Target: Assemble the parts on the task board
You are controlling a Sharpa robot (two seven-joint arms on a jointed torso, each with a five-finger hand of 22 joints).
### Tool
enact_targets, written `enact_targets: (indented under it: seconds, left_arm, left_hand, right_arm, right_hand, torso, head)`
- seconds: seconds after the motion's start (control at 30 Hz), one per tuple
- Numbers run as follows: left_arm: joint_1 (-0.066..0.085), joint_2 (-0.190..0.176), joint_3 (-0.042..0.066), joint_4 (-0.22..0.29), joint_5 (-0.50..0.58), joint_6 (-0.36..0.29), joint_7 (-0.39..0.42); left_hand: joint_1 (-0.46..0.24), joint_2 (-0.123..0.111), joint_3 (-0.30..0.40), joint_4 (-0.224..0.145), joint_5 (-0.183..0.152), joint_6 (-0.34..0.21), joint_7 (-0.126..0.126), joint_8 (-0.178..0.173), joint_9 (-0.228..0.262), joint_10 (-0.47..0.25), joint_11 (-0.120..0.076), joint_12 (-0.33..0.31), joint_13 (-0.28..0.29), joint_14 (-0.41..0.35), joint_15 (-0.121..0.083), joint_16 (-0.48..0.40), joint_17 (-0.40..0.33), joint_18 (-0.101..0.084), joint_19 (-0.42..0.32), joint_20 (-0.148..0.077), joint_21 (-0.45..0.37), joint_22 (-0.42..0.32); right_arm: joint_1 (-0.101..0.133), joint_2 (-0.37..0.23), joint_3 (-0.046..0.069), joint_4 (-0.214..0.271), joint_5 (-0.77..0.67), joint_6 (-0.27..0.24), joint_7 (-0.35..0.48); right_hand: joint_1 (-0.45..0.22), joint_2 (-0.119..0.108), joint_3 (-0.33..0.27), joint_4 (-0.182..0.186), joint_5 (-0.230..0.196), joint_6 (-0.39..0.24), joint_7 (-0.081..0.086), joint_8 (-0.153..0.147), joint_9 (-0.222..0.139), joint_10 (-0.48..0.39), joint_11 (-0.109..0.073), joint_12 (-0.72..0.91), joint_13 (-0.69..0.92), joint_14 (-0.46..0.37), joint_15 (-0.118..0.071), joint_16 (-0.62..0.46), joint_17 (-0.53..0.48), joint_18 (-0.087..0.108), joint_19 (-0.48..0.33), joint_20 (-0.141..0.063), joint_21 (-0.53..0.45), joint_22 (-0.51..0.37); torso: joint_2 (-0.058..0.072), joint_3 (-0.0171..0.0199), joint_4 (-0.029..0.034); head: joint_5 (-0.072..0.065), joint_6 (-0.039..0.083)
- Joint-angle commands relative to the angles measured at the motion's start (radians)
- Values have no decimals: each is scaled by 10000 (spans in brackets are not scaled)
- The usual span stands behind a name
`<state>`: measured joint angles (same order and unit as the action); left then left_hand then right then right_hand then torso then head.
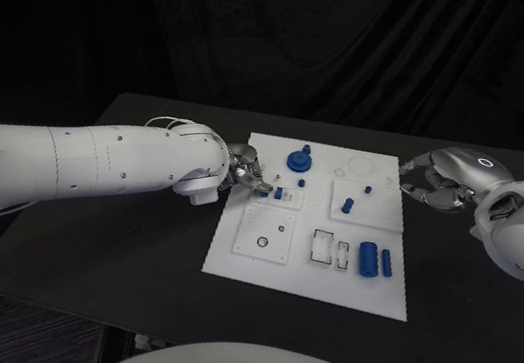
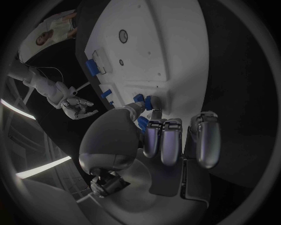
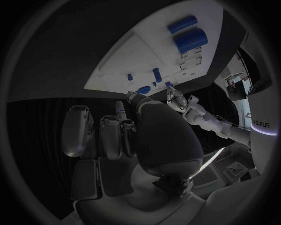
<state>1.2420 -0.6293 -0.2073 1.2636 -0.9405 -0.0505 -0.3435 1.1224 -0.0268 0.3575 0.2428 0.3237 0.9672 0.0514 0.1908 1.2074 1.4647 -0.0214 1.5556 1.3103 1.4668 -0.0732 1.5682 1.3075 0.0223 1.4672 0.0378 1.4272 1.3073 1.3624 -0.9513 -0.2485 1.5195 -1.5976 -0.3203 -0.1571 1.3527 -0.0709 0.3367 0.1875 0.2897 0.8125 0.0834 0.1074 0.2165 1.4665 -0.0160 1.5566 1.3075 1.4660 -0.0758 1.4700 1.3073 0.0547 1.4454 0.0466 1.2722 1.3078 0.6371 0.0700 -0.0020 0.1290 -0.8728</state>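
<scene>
We are partway through the assembly. The white task board lies in the middle of the black table, and our left hand works at the board's left edge, in the centre-left of the head view. In the left wrist view its fingers reach down onto a small blue part at the board's near edge; the thumb and a finger seem to close around it, so we judge it pinched, though the contact is partly hidden. In the head view that spot lies beside the little blue pieces in the board's upper-left square.

Our right hand hovers off the board's upper-right corner, fingers curled in with nothing seen between them, clear of the board.

Other parts wait: a large blue knob stands near the top middle, a small blue peg sits in the upper-right square, and two blue cylinders lie side by side at the lower right, next to open rectangular slots.

The step in hand looks like seating or lifting the small part at the left edge. Next we would need to keep the pinch steady, line the piece up over its hole, and press straight down without nudging its neighbours.
</scene>
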Motion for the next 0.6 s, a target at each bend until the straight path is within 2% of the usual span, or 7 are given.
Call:
enact_targets:
  seconds: [0.03, 0.17, 0.2, 0.3, 0.33, 0.37, 0.6]
  left_arm:
    - [-92, 9, -48, 10, 41, 309, 33]
    - [-92, -1, -48, -17, 41, 254, 44]
    - [-92, -2, -48, -24, 41, 234, 51]
    - [-92, -1, -48, -49, 41, 164, 86]
    - [-92, -1, -48, -58, 41, 144, 96]
    - [-92, 0, -48, -65, 41, 131, 101]
    - [-92, 1, -48, -139, 41, 11, 133]
  left_hand:
    - [180, -10, -46, -63, 381, 45, -27, -67, -22, 922, 5, -54, 2500, 1040, 34, 26, 2633, 152, 219, 50, -59, 2140]
    - [289, 12, -18, -108, 678, 40, -35, -67, -26, 916, -1, -62, 2496, 1040, 29, 26, 2633, 149, 224, 46, -50, 2143]
    - [356, 10, 11, -148, 901, 34, -38, -65, -23, 911, -5, -69, 2492, 1040, 23, 26, 2633, 152, 218, 42, -62, 2140]
    - [446, 6, 55, -201, 1173, 36, -44, -54, -16, 906, -12, -75, 2488, 1040, 20, 26, 2633, 151, 221, 36, -58, 2141]
    - [521, -10, 108, -258, 1461, 31, -47, -47, -8, 902, -17, -81, 2485, 1040, 13, 26, 2633, 152, 220, 29, -61, 2141]
    - [547, -20, 129, -279, 1557, 31, -50, -42, -3, 905, -19, -77, 2487, 1040, 11, 26, 2633, 150, 223, 29, -56, 2142]
    - [673, -89, 243, -409, 1884, 66, -71, 12, 39, 910, -36, -70, 2490, 1040, 1, 26, 2633, 148, 230, 20, -47, 2145]
  right_arm:
    - [-24, -5, 7, -7, -24, 59, -159]
    - [-25, -12, 7, -6, -24, 65, -162]
    - [-25, -14, 7, -6, -24, 66, -163]
    - [-25, -17, 7, -7, -24, 69, -164]
    - [-25, -17, 7, -8, -24, 69, -164]
    - [-25, -16, 7, -8, -24, 70, -163]
    - [-26, -17, 7, -6, -24, 74, -163]
  right_hand:
    - [-3, 30, 52, 5, -58, 79, -21, -55, -11, 798, 75, -51, 2441, 691, 85, -35, 1713, 113, -59, -20, -54, 1743]
    - [-3, 30, 52, 5, -58, 79, -21, -55, -11, 798, 75, -51, 2441, 691, 85, -35, 1713, 113, -59, -20, -54, 1743]
    - [-3, 30, 52, 5, -58, 79, -21, -55, -11, 798, 75, -51, 2441, 691, 85, -35, 1713, 113, -59, -20, -54, 1743]
    - [-3, 30, 52, 5, -58, 79, -21, -55, -11, 798, 75, -51, 2441, 691, 85, -35, 1713, 113, -59, -20, -54, 1743]
    - [-3, 30, 52, 5, -58, 79, -21, -55, -11, 798, 75, -51, 2441, 691, 85, -35, 1713, 113, -59, -20, -54, 1743]
    - [-3, 30, 52, 5, -58, 79, -21, -55, -11, 798, 75, -51, 2441, 691, 85, -35, 1713, 113, -59, -20, -54, 1743]
    - [-6, 29, 56, 2, -58, 79, -19, -58, -15, 791, 76, -56, 2436, 687, 87, -46, 1703, 118, -70, -19, -79, 1737]
  torso:
    - [-4, 2, -3]
    - [-5, 1, -3]
    - [-5, 2, -4]
    - [-2, 2, -2]
    - [-1, 2, -2]
    - [1, 1, 0]
    - [3, 1, -7]
  head:
    - [5, 2]
    - [11, 2]
    - [16, 2]
    - [12, 2]
    - [16, 2]
    - [12, 2]
    - [12, 2]
